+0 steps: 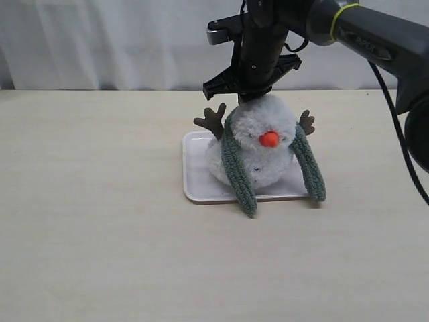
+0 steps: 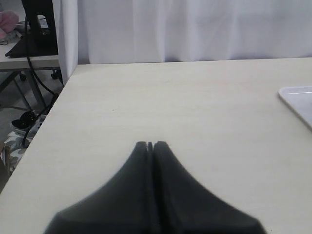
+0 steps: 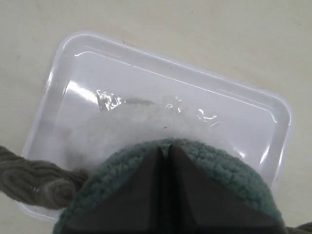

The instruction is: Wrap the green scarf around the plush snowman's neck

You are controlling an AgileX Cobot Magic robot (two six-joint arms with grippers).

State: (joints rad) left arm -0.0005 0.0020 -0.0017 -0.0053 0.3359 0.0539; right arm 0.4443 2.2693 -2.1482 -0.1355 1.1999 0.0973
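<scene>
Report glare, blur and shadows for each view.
Exterior view: soft, even light, sharp throughout, barely any shadow around the green scarf. Left wrist view: the left end effector is a dark blur near the lens; the table behind is sharper. Right wrist view: glare streaks on the white tray; the right end effector and scarf are soft.

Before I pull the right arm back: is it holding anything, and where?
Right gripper is shut on the scarf at its middle, atop the snowman; both ends hang loose. Left gripper holds nothing.
</scene>
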